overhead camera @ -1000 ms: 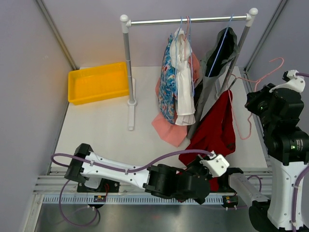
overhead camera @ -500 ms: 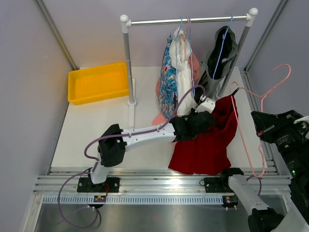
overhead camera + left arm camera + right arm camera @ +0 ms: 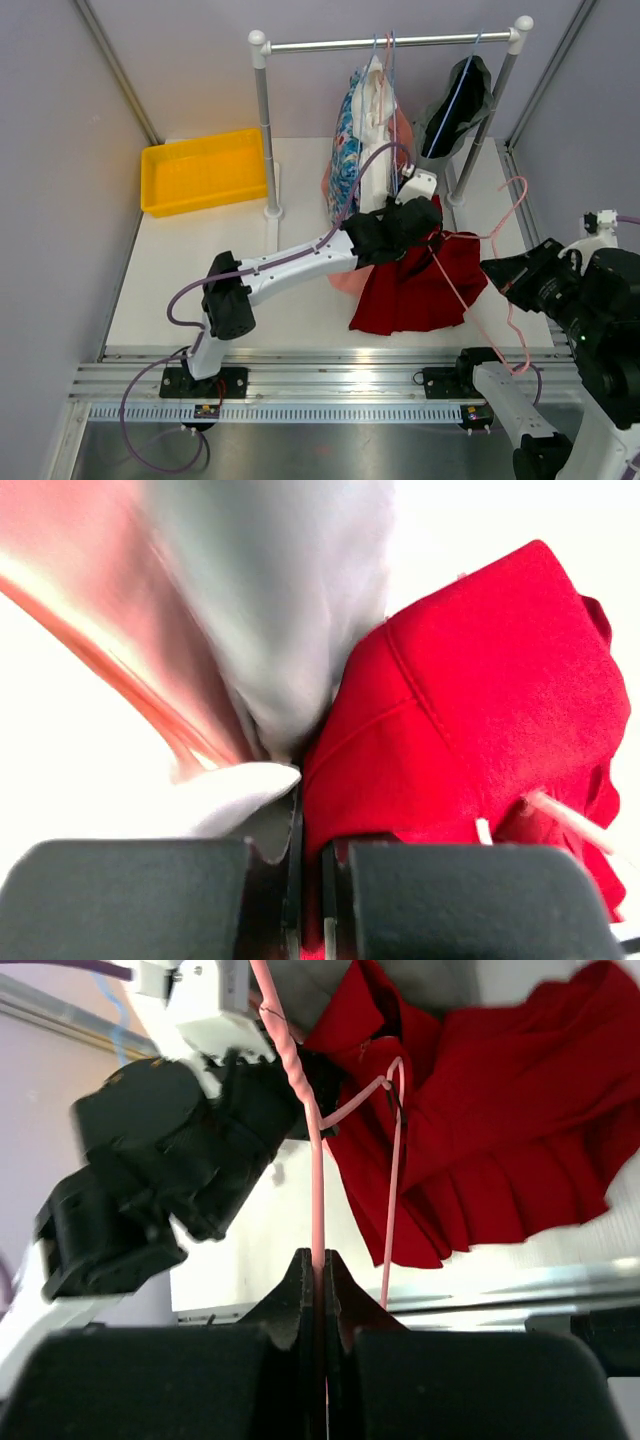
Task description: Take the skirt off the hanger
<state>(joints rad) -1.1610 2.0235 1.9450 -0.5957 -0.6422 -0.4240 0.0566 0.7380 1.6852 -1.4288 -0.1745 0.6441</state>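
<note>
No writing on the garments or the arms is large enough to read. The skirt (image 3: pixel 415 295) is a deep red, felt-like cloth with a stitched waistband and pressed pleats fanning toward its hem. It lies partly bunched on the white table (image 3: pixel 200 280) at about four o'clock from the centre, its waistband lifted at its twelve o'clock edge. There the left gripper (image 3: pixel 428 225) has its black fingers (image 3: pixel 150 900) nearly together, pinching a fold of the red waistband; in the left wrist view, blurred pale grey and pink cloth presses against the skirt just beside the grip. The hanger (image 3: pixel 316 1160) is thin pink wire with a twisted neck, and its shoulder threads through the skirt's waist beside a small black clip or loop. The right gripper (image 3: pixel 493 270), at about three o'clock from the skirt, is clamped tight on the hanger's straight wire, which runs up between its dark wedge-shaped jaws. At twelve o'clock stands a rack (image 3: pixel 390 43) with a shiny metal rail and white knob ends, carrying a blue floral garment (image 3: pixel 348 170), a white ruffled one (image 3: pixel 378 150) and a dark one (image 3: pixel 455 95) on a blue wire hanger. A glossy yellow plastic bin (image 3: pixel 205 170), rectangular and shallow, sits at ten o'clock.
</note>
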